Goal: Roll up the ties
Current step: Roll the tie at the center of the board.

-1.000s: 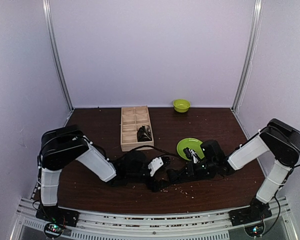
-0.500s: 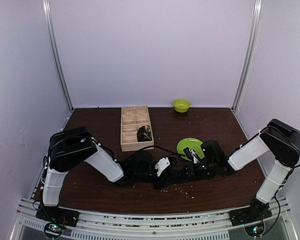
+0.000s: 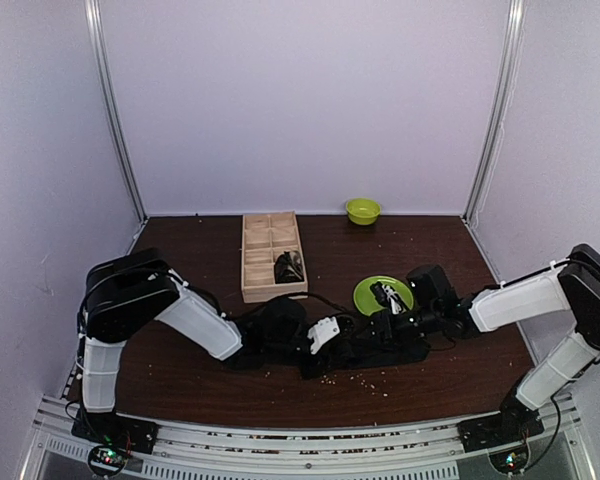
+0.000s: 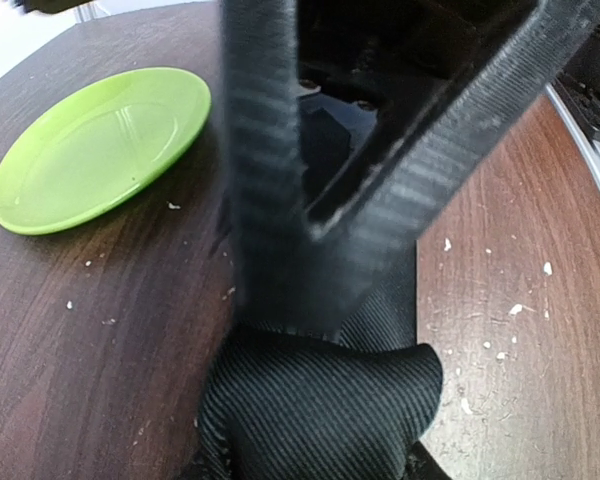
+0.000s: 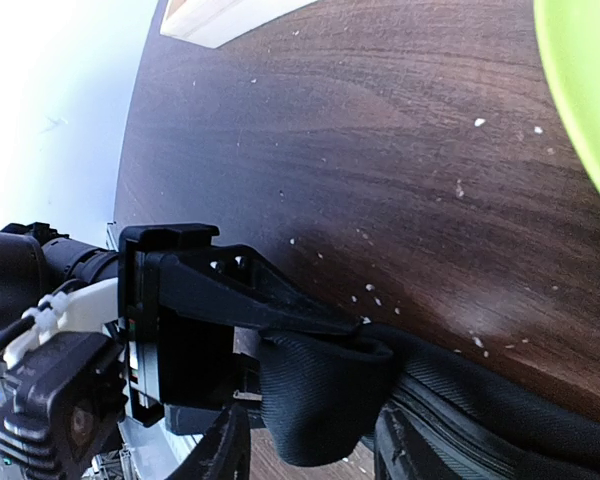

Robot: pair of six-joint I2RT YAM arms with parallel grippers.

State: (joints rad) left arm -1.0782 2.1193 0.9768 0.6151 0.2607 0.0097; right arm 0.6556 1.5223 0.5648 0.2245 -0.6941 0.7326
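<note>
A black tie [image 3: 353, 354] lies on the dark table between my two grippers. My left gripper [image 3: 338, 350] reaches in from the left and is shut on a folded end of the tie [image 4: 320, 400]. My right gripper [image 3: 372, 345] meets it from the right. In the right wrist view its fingers [image 5: 225, 445] straddle the same fold [image 5: 325, 395] but are open, with the left gripper's finger [image 5: 240, 290] pressed on top. More tie [image 5: 500, 420] trails away to the right. A rolled tie [image 3: 288, 266] sits in the wooden box [image 3: 252, 258].
A flat green plate [image 3: 380, 292] lies just behind the grippers and also shows in the left wrist view [image 4: 90, 150]. A small green bowl [image 3: 362, 210] stands at the back wall. Pale crumbs [image 3: 365, 378] dot the table in front.
My left gripper has moved right towards the right gripper. The right arm has stretched lower and flatter, its elbow shifting right. The two grippers now meet at the tie fold.
</note>
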